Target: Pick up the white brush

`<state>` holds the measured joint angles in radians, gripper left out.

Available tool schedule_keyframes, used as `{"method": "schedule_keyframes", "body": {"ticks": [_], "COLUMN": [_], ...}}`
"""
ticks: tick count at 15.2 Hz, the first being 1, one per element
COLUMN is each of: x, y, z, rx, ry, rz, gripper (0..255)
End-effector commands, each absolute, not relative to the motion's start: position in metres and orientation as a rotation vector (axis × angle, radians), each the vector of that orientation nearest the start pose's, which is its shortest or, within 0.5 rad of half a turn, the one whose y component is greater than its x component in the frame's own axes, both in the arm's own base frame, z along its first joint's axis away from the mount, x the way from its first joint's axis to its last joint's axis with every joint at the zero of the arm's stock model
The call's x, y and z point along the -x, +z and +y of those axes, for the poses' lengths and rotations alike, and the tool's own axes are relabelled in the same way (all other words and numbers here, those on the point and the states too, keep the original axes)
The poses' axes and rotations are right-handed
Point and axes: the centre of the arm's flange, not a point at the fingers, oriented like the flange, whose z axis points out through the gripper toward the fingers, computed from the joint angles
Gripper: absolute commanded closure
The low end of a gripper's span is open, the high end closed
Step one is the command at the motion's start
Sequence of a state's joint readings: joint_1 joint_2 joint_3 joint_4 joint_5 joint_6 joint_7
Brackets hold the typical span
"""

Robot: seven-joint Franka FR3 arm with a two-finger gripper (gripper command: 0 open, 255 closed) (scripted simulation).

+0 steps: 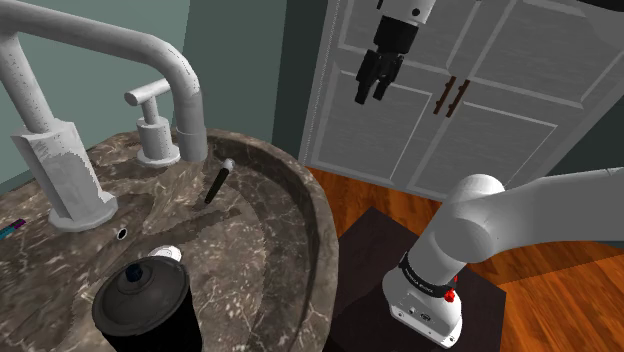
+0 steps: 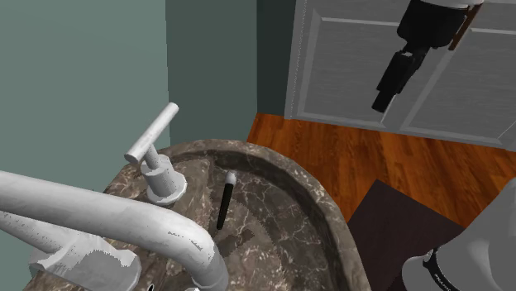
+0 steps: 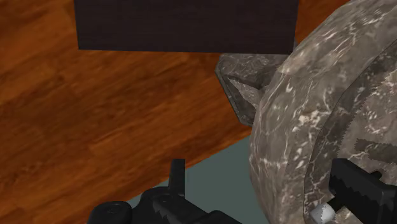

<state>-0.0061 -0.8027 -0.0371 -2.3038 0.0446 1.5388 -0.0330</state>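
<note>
The brush (image 1: 217, 184) has a black handle and a small white head. It lies inside the dark marbled sink basin (image 1: 290, 230), just below the faucet spout. It also shows in the second exterior view as the brush (image 2: 224, 201), and in the wrist view as the brush (image 3: 357, 186) at the basin's edge. My gripper (image 1: 371, 94) hangs high in front of the cabinet doors, well to the shoulder view's right of the brush. It is open and holds nothing. From the other side the gripper (image 2: 383, 102) hovers over the wood floor, beyond the sink rim.
A large grey faucet (image 1: 170, 60) arches over the basin, with a lever handle (image 1: 152, 96) beside it. A black lidded jar (image 1: 143, 300) stands at the near rim. White cabinet doors (image 1: 470, 100) rise behind. The dark stand (image 1: 400, 260) sits on the wood floor (image 1: 560, 290).
</note>
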Motion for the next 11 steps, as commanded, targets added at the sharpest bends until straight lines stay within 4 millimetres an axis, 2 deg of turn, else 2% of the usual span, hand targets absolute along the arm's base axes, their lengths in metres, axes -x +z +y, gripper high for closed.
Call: {"method": "schedule_keyframes", "body": {"ticks": [1, 6, 11], "x": [-0.299, -0.31, -0.331], "y": [0.617, 0.59, 0.561], "z": [-0.012, 0.052, 0.113], "rx": [3.071, 3.093, 3.096], "ry": [-0.061, -0.073, -0.085], "rz": [-0.004, 0.246, 0.5], "gripper": [0, 0, 0]}}
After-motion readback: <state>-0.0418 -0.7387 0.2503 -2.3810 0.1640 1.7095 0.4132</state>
